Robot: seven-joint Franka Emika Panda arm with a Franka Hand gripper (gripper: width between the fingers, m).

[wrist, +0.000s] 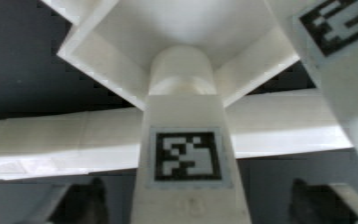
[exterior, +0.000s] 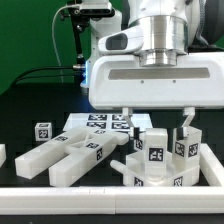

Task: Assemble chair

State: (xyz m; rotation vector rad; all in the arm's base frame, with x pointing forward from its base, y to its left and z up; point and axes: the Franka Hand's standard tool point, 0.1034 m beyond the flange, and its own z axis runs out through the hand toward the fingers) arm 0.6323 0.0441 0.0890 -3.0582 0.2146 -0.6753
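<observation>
The chair parts are glossy white tagged blocks. A chunky cluster [exterior: 158, 160] sits at the exterior view's right, with a tagged bar [exterior: 155, 148] standing up from it. My gripper [exterior: 156, 122] hangs just above this bar, open, one finger [exterior: 127, 119] on each side. In the wrist view the tagged bar [wrist: 188, 150] runs between my fingers [wrist: 78, 200], with dark gaps on both sides, so nothing is gripped. A wide white slab [wrist: 176, 45] lies beyond the bar. A forked white part [exterior: 65, 157] lies at the exterior view's left.
The marker board [exterior: 100, 122] lies flat behind the parts. A small tagged cube [exterior: 42, 131] stands left of it. Another white piece [exterior: 3, 155] shows at the left edge. A white rail [exterior: 100, 197] runs along the front.
</observation>
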